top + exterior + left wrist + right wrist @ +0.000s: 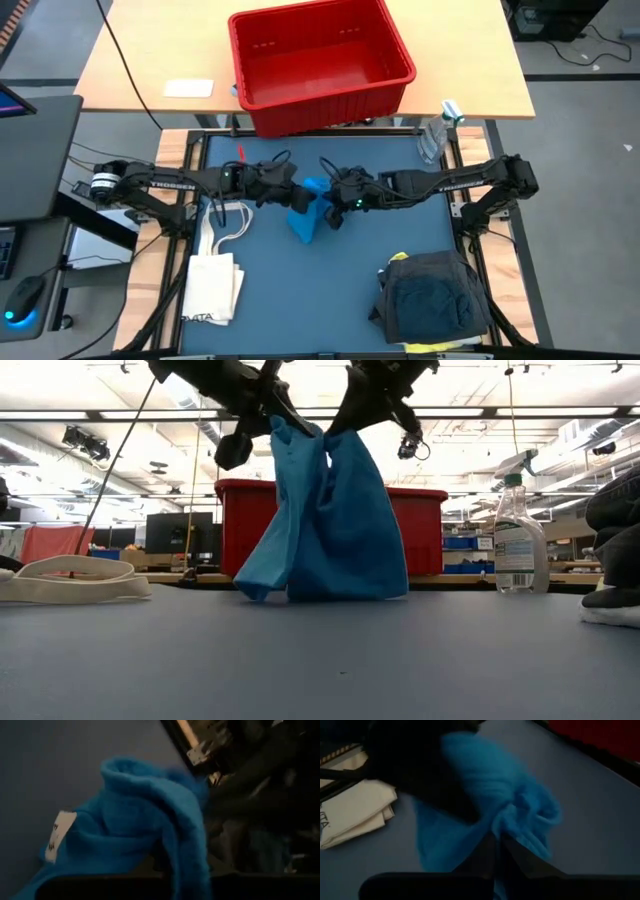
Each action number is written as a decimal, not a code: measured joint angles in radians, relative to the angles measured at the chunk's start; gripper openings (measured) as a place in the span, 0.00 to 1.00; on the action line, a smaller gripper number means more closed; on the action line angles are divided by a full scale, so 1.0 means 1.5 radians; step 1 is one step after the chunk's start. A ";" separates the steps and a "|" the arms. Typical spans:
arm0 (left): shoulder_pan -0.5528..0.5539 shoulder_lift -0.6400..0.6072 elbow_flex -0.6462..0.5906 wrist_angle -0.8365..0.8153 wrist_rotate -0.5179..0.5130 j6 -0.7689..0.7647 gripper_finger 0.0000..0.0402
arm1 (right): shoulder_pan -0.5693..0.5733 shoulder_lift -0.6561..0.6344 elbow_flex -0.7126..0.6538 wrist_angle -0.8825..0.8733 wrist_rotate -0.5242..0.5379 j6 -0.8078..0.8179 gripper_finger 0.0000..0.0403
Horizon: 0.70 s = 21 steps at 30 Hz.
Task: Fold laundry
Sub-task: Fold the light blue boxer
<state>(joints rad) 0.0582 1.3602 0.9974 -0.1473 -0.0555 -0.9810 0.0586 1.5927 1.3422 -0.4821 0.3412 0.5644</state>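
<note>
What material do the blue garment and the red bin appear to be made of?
Blue garment: soft cloth, likely fleece or knit; it drapes in folds and looks matte and fuzzy. Red bin: likely rigid molded plastic, with smooth, slightly glossy, slotted walls.

The work surface is a blue-topped table set in a wooden frame. On its left side lies a folded cream tote bag, its long handles looping toward the table's middle. In the near right corner sits a heap of dark grey and navy garments, with a yellow edge showing beneath it. A blue cloth hangs over the middle, its lower edge touching the tabletop. At the far right edge stands a clear spray bottle. Beyond, a wooden table carries a red plastic bin and a white card.
</note>
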 joint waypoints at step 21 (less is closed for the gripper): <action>-0.039 0.024 -0.001 -0.122 -0.033 -0.119 0.05 | 0.001 0.029 0.001 0.072 -0.101 0.092 0.07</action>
<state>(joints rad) -0.0002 1.3968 0.9966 -0.3307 -0.1055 -1.1594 0.0593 1.6361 1.3434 -0.3746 0.1903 0.7018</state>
